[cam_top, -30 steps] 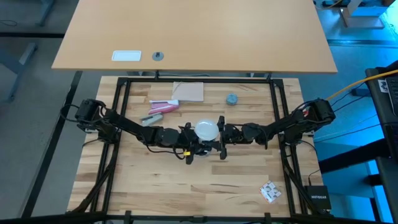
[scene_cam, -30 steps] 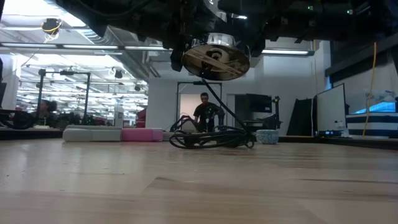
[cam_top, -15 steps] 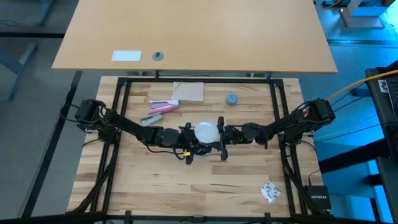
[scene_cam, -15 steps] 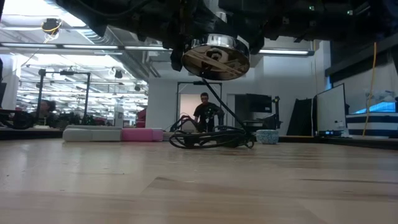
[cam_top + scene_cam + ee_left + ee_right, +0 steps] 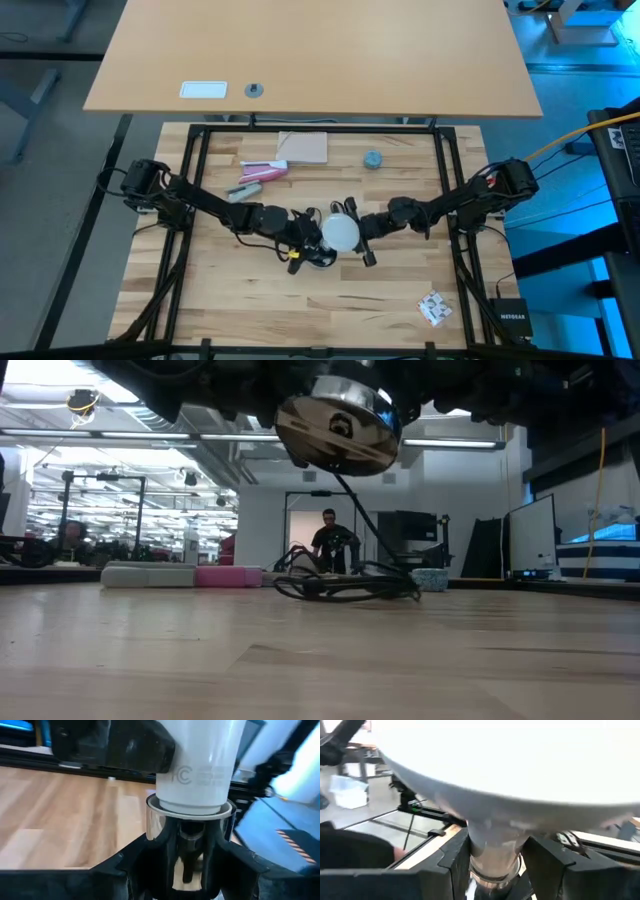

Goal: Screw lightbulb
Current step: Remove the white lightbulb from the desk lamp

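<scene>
White frosted lightbulb [image 5: 340, 232] clenched by my right gripper [image 5: 357, 233]; socket [image 5: 337, 424] clamped by my left gripper [image 5: 300, 240], mid-table. Risk: tilt cross-threads base, or cord [image 5: 345, 582] snags.

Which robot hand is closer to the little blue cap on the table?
Right. The right gripper sits just below the cap, slightly to its left; the left gripper is farther left, past the lightbulb.
</scene>
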Controlling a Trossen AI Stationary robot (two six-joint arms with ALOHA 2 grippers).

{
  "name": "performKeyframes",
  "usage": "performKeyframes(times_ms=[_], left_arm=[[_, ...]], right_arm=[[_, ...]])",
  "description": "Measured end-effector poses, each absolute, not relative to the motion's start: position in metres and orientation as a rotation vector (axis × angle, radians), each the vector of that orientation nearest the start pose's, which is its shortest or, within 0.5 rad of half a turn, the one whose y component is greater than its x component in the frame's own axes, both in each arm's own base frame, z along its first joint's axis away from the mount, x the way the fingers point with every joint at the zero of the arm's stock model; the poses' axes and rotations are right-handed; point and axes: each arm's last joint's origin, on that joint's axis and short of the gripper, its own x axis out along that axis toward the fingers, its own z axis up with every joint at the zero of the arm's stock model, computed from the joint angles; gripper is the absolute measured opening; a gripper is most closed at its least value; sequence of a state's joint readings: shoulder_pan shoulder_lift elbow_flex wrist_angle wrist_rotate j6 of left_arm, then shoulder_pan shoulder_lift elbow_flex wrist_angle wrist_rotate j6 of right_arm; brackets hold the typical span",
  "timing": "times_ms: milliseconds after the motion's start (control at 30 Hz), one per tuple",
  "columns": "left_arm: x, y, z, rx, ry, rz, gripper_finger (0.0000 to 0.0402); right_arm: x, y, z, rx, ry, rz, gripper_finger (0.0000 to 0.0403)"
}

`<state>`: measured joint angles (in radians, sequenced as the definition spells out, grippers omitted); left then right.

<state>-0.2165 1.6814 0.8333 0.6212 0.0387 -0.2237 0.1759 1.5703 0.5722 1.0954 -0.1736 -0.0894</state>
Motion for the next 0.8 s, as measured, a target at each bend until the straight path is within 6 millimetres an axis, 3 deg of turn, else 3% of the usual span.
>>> performKeyframes(times_ms=[467,667,800], left_arm=[[0.341,-0.081,0.203,-0.287,0.268,-0.441,0.018],[0.337,-0.089,0.204,-0.352,0.294,-0.611,0.018],[0.336,-0.094,0.209,-0.341,0.246,-0.631,0.018]], right_arm=[[0.294,0.061,0.205,-0.261,-0.156,0.457,0.0162],[0.307,0.067,0.22,-0.431,-0.218,0.547,0.0153],[0.322,0.07,0.223,-0.48,-0.211,0.579,0.013]])
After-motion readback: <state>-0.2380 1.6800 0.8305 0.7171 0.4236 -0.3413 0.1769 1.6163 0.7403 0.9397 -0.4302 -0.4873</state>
